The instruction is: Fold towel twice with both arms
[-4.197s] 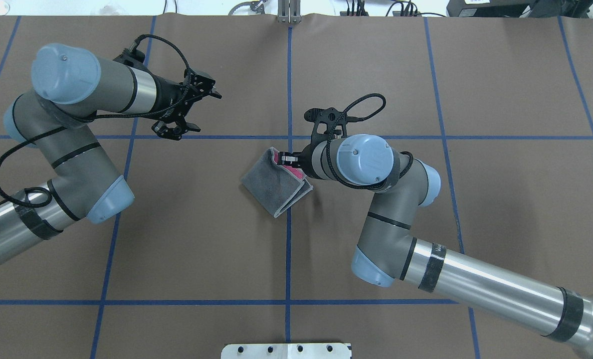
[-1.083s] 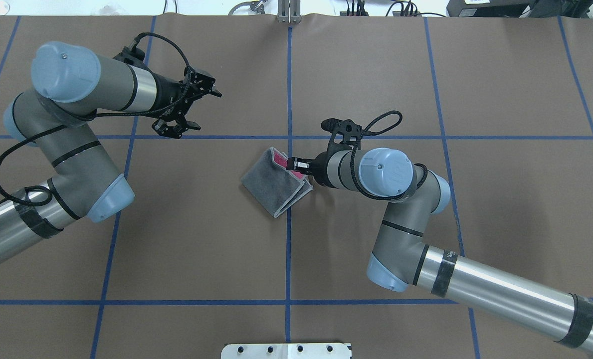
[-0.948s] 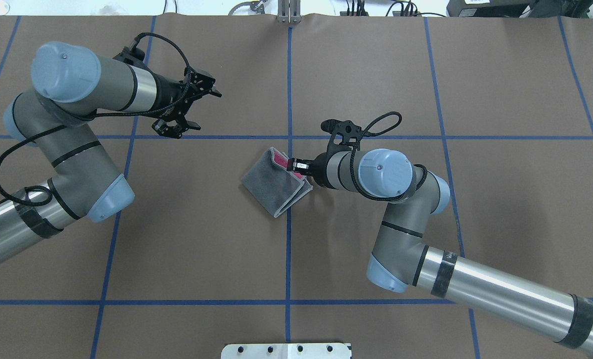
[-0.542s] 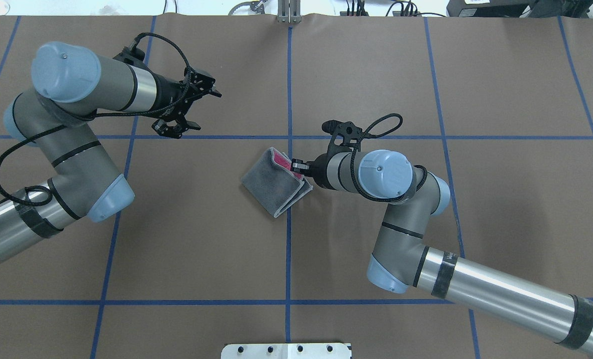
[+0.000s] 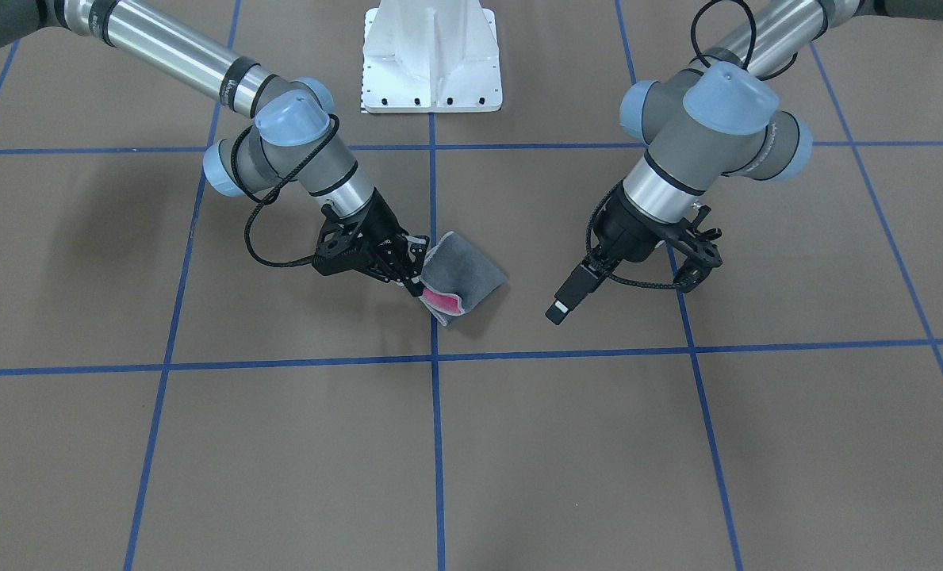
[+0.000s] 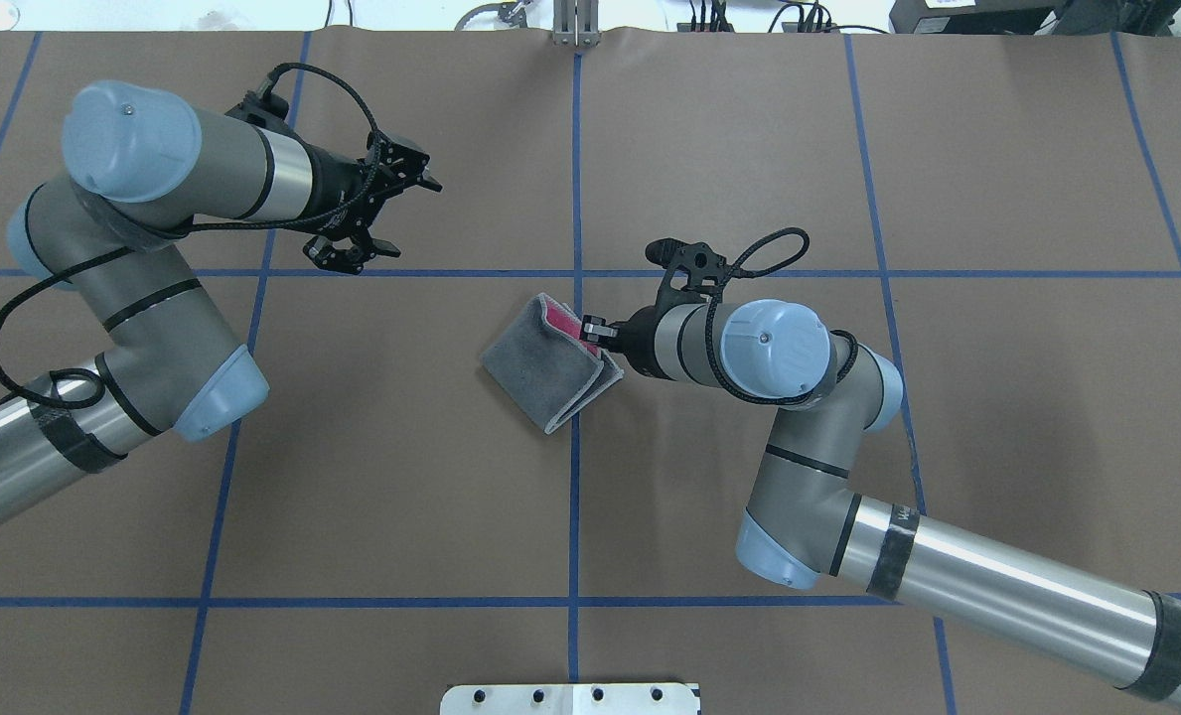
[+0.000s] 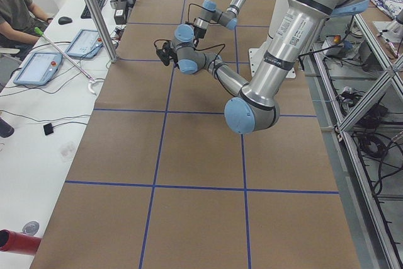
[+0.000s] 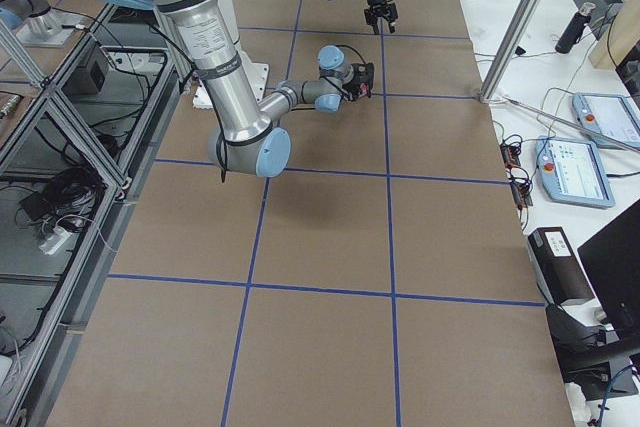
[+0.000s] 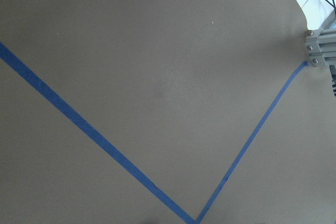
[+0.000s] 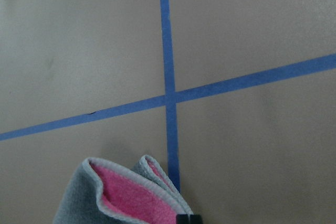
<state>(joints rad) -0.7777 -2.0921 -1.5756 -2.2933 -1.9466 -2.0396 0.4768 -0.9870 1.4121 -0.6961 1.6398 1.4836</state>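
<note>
**A:** At the counter's middle, across a blue tape line, the towel lies folded, grey side out, with pink peeking from its open edge.

**B:** Why is the right end effector at that edge?

**A:** Probably tidying the layers. I cannot tell whether its fingers pinch cloth.

**B:** And the left end effector?

**A:** Fingers apart, held well away, likely so it doesn't crowd the right arm.
</note>
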